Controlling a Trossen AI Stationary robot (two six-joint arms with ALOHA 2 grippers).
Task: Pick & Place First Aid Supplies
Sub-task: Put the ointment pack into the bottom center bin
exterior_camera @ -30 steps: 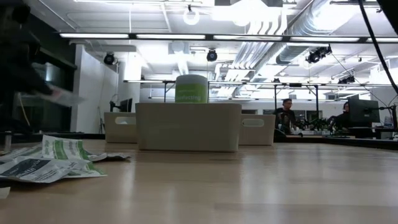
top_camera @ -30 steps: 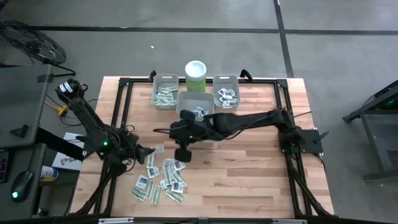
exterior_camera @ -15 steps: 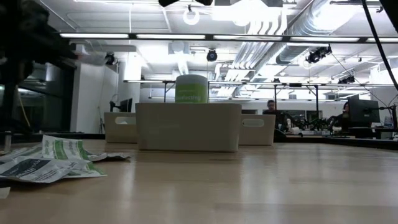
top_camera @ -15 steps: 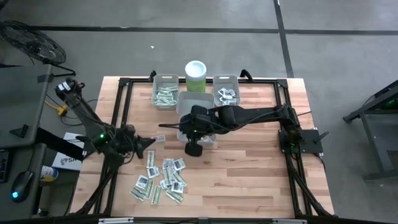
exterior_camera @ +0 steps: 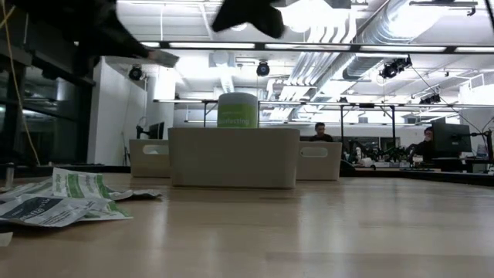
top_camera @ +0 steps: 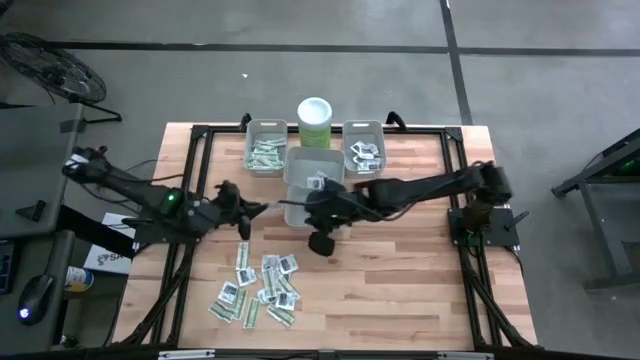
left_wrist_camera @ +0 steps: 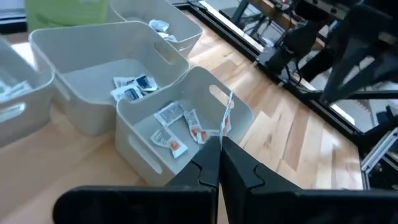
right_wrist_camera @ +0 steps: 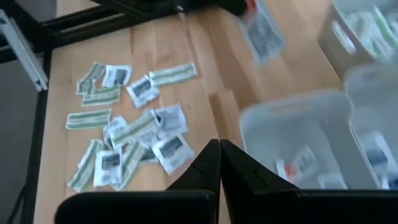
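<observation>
The first aid supplies are small flat packets. A loose pile [top_camera: 258, 290] lies on the wooden table near its front left, also seen in the right wrist view [right_wrist_camera: 127, 134]. My left gripper [top_camera: 256, 209] is shut on one white packet [left_wrist_camera: 226, 115] and hovers just left of the nearest grey bin [left_wrist_camera: 186, 134]. That bin holds a few packets. My right gripper [right_wrist_camera: 219, 148] is shut with nothing in it, above the table by the same bin [top_camera: 300, 205]. My left gripper pinches one end of the white packet [left_wrist_camera: 222, 132] between its two fingertips. The packet sticks out beyond the fingers and shows edge-on in the wrist view. It is lifted clear of the table, above the near bin's rim, roughly level in the low view [exterior_camera: 148, 58].
Three more grey bins stand at the back: left [top_camera: 266, 152] with green-white strips, middle [top_camera: 314, 163], right [top_camera: 364, 150] with white squares. A pale green canister [top_camera: 315, 122] stands behind them. The wood is bare at the front right. People sit far behind the table.
My left gripper has risen from near the pile and swung toward the bins with the packet, rolling its wrist so the packet now stands edge-on. My right gripper, shut throughout, has drawn back toward the table's right edge and sunk a little.
</observation>
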